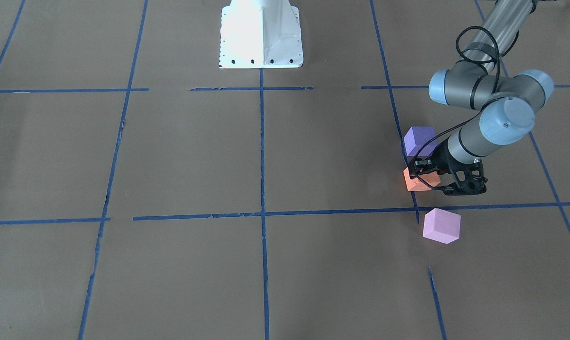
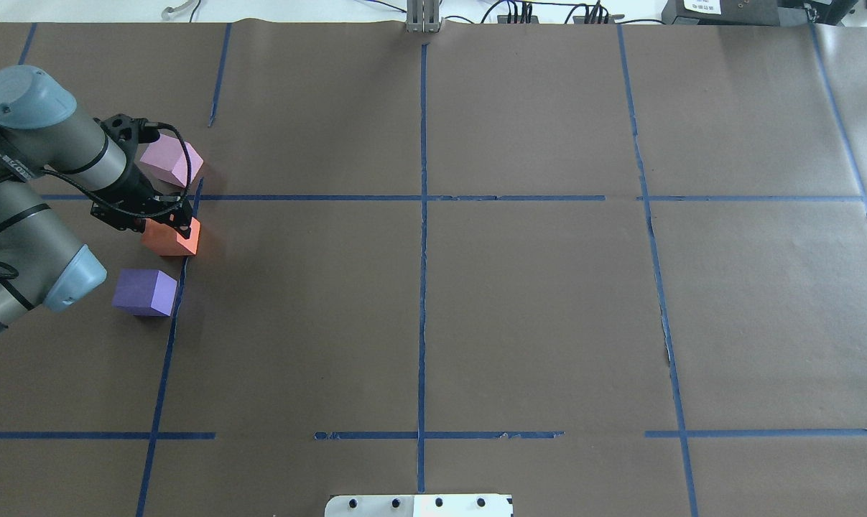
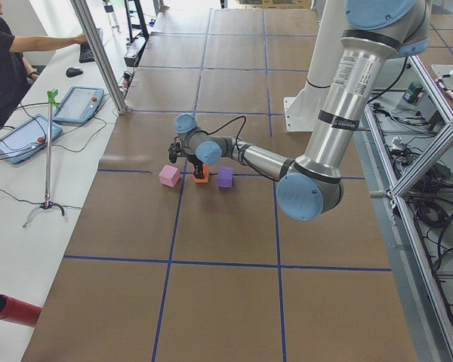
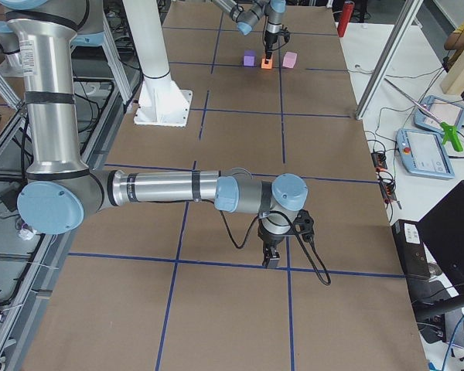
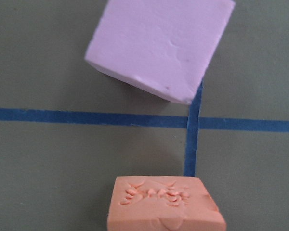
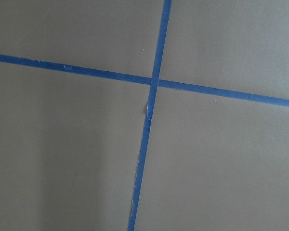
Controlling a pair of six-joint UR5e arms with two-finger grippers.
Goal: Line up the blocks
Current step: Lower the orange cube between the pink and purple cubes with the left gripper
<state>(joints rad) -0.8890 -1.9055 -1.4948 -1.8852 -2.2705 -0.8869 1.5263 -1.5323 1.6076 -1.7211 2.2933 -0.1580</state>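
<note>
**Three blocks lined up along a tape line, left fingers on the orange one**

We see the orange block [image 2: 171, 238] on the tabletop [image 2: 534, 301], on the robot's left side, just beside a crossing of blue tape lines [image 2: 422, 287]. It sits between the other two blocks. The purple block [image 2: 144, 291] is nearer the robot and the pink block [image 2: 171, 162] is farther out, past the cross line. All three are apart from one another and run roughly along the same lengthwise tape line. The pink block is turned askew to the tape, while the orange and purple blocks lie nearly square to it. In the left wrist view the orange block's side face shows a row of small dents, with the pink block beyond it.

The left gripper [image 2: 177, 219] points down at the orange block, its black fingers [image 1: 415, 168] at the block's top edge. We cannot tell whether they are clamped on it or free of it, and the wrist view shows no fingers.

In the side view from the robot's right, the right gripper [image 4: 271, 261] hangs high over the tabletop well away from the blocks, pointing straight down at a tape crossing. Its wrist view shows only brown paper and crossed tape. We cannot tell the state of its fingers.

The white robot base [image 1: 261, 35] stands at the tabletop's edge, midway between the arms.
</note>
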